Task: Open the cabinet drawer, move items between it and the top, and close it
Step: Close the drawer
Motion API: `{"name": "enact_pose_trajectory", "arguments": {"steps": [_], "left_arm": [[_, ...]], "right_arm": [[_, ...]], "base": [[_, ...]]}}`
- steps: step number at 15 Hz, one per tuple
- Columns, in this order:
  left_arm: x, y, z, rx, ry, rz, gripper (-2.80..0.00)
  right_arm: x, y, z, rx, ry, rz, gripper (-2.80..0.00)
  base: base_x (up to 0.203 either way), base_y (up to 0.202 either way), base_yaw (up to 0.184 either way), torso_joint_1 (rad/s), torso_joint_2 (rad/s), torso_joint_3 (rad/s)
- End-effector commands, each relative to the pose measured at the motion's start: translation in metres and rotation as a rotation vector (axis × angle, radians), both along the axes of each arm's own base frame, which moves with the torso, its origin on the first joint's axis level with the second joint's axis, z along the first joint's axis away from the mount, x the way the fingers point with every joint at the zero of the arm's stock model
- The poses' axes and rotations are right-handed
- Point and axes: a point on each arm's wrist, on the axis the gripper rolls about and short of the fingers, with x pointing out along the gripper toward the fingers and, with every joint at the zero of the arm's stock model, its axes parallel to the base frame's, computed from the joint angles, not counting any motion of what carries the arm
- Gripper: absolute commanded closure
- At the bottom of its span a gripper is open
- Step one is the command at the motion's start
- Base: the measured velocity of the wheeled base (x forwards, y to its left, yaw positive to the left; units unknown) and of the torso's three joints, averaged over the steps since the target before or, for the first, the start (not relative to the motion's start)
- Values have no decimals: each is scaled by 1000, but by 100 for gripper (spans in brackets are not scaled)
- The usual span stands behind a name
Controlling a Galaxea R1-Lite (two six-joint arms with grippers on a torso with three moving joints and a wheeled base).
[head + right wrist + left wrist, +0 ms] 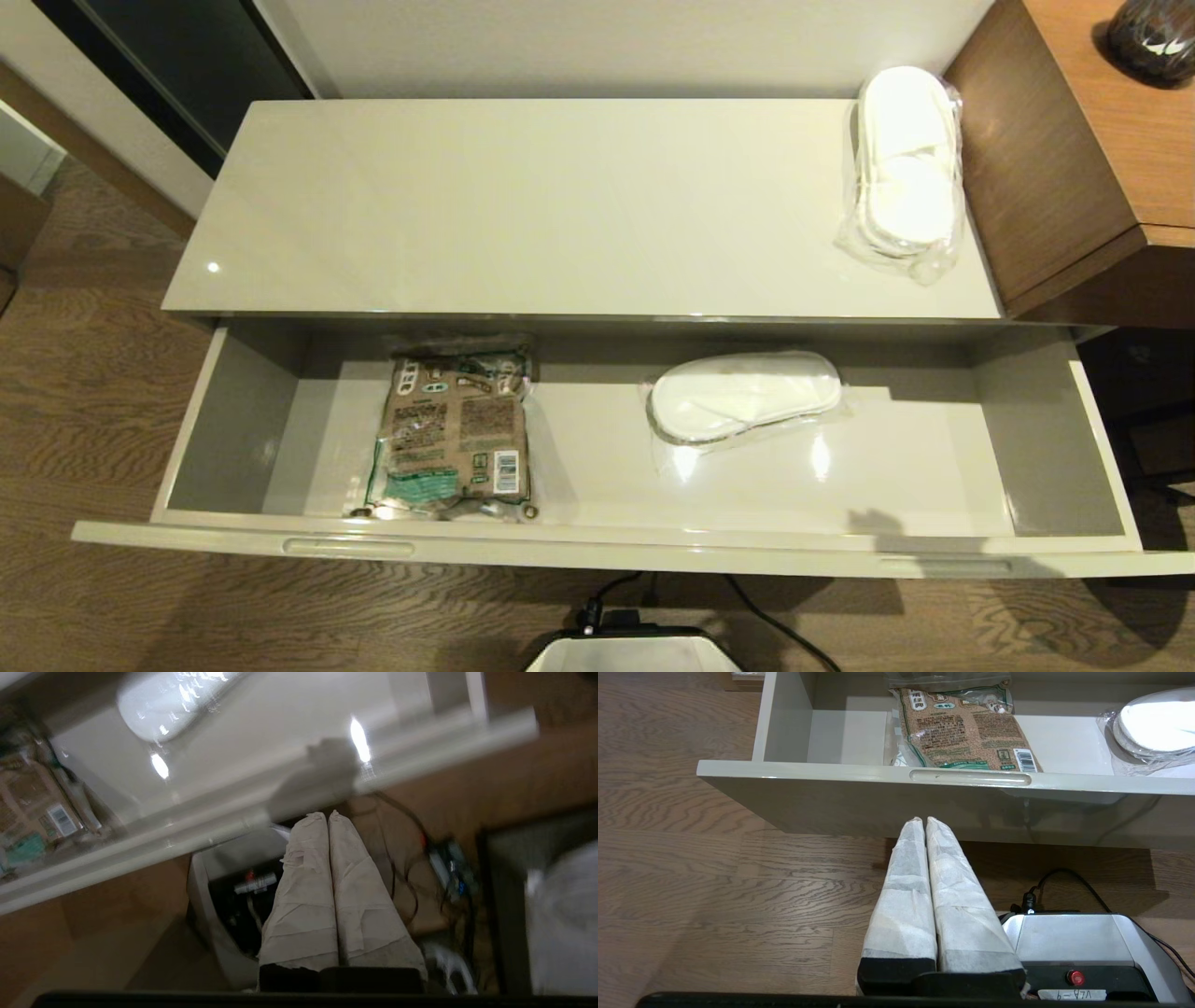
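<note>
The cream-white drawer (597,553) stands pulled out under the cabinet top (560,205). Inside it lie the brown-and-green pouch (455,434) at the left and one wrapped pair of white slippers (742,399) right of the middle. A second wrapped pair of slippers (907,163) rests on the top's right end. No tissue pack shows. Neither arm appears in the head view. My left gripper (923,821) is shut and empty, low before the drawer front, below its left handle slot (969,776). My right gripper (327,815) is shut and empty, in front of the drawer's right part (261,816).
A brown wooden desk (1102,140) with a dark vase (1153,37) stands right of the cabinet. The robot's base (630,649) and its cables (775,625) sit on the wooden floor (112,392) before the drawer. A dark doorway (168,65) lies far left.
</note>
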Motion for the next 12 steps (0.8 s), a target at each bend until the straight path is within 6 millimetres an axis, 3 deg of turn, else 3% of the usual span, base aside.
{"name": "enact_pose_trajectory", "arguments": {"steps": [1, 4, 7, 10, 12], "left_arm": [[0, 0, 0, 0, 0, 1, 0], [0, 0, 0, 0, 1, 1, 0], [0, 0, 0, 0, 0, 1, 0], [0, 0, 0, 0, 0, 1, 0], [0, 0, 0, 0, 0, 1, 0]], "right_arm": [[-77, -5, -16, 17, -21, -12, 0], [-130, -7, -19, 40, 10, -19, 0], [-162, -7, -18, 58, -42, -30, 0], [-203, -2, -37, 90, -59, -17, 0], [-211, 1, -37, 98, -81, -9, 0]], "base": [[0, 0, 0, 0, 0, 0], [0, 0, 0, 0, 0, 0], [0, 0, 0, 0, 0, 0], [0, 0, 0, 0, 0, 0], [0, 0, 0, 0, 0, 0]]}}
